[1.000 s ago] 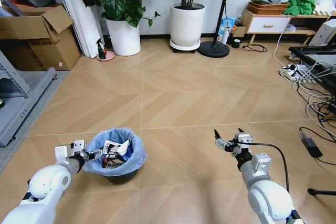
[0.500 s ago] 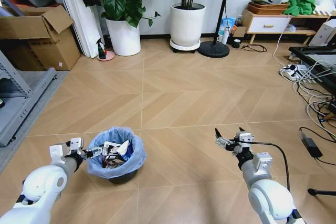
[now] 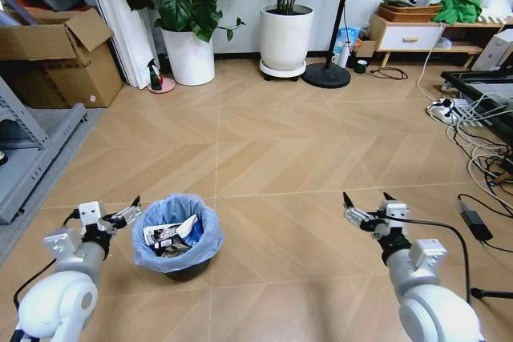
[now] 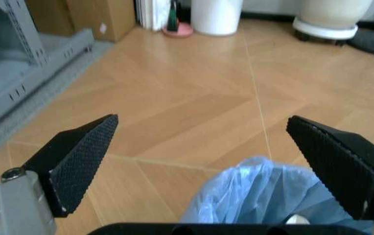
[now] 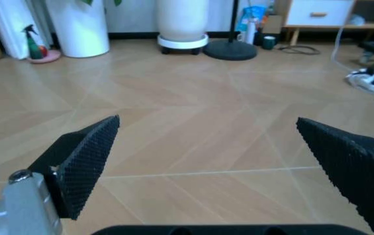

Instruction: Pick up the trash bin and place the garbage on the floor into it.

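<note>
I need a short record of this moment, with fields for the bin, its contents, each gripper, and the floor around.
trash bin: stands on the wood floor, lined with a light-blue bag
garbage: packets and paper lie inside the bin
left gripper: open, beside the bin rim, not touching it
right gripper: open, holds nothing, above bare floor, apart from the bin
behind: two white plant pots and a cardboard box by the wall

The wooden floor (image 3: 264, 142) carries the trash bin (image 3: 176, 234), two plant pots (image 3: 286, 38) and a cardboard box (image 3: 60, 58).
</note>
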